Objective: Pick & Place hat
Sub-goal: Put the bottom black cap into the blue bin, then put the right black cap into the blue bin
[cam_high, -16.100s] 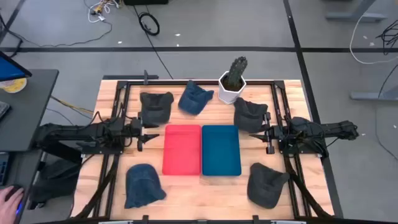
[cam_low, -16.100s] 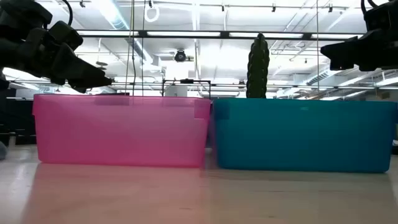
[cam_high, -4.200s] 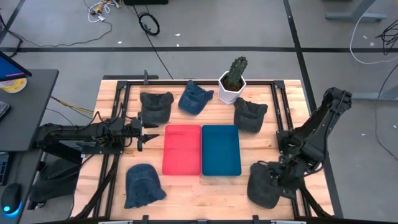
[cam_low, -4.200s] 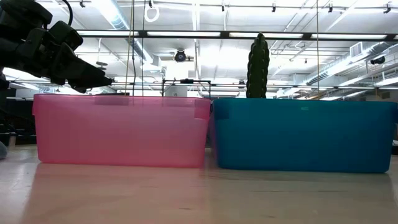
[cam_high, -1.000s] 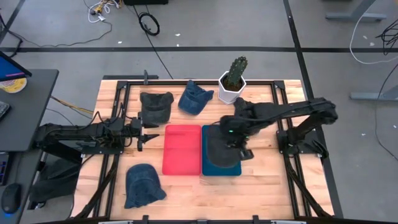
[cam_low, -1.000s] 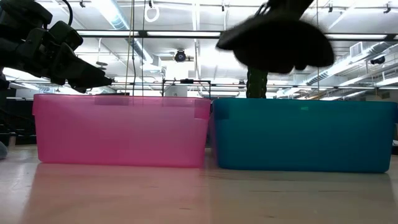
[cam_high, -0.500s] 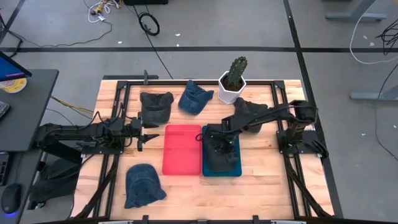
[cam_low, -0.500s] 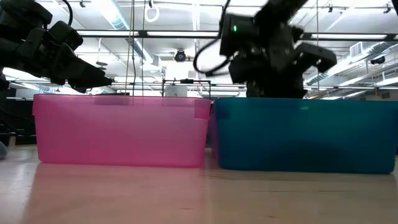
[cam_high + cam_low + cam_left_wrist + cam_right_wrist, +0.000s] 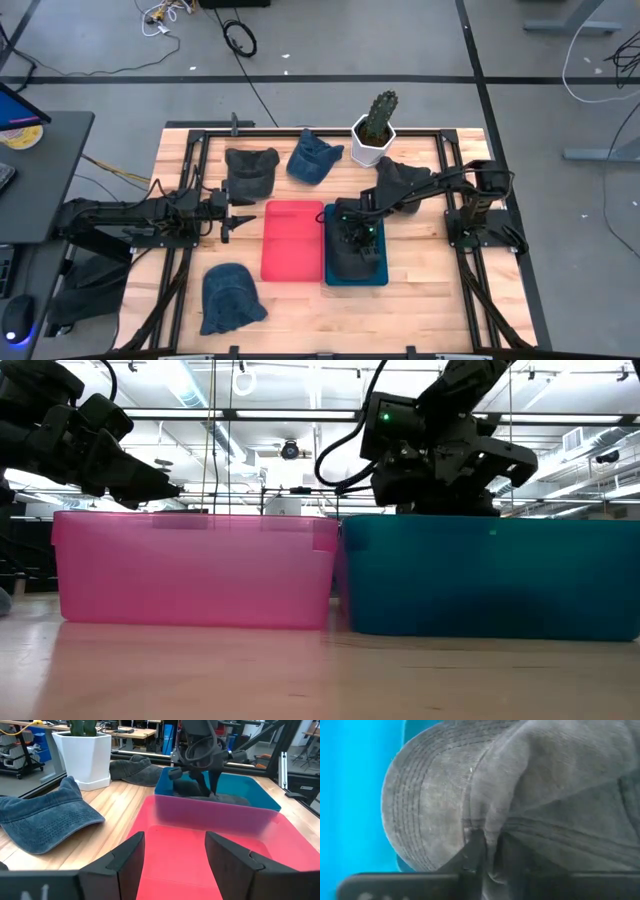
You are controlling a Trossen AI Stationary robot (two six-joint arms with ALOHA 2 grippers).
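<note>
1. Right gripper (image 9: 352,238) lowered into the blue bin (image 9: 380,272), fingers pinched tight on a fold of the dark grey hat (image 9: 520,790).
2. Held hat (image 9: 352,256) inside the blue bin, directly beneath and around the fingertips, crown bulging to one side of the pinch in the right wrist view.
3. Red bin (image 9: 292,241) just beside that gripper, touching the blue bin along its long wall.
4. Behind the right gripper, along its arm: another dark hat (image 9: 404,178) on the table, and a potted cactus (image 9: 375,128) farther back.
5. Farther off, past the red bin: a blue hat (image 9: 314,158) and a dark hat (image 9: 250,168) near the back edge, another blue hat (image 9: 230,296) at the front.
6. Left gripper (image 9: 242,212) hovering just beside the red bin's outer side, well apart from the held hat, fingers (image 9: 127,862) half open with nothing between.
</note>
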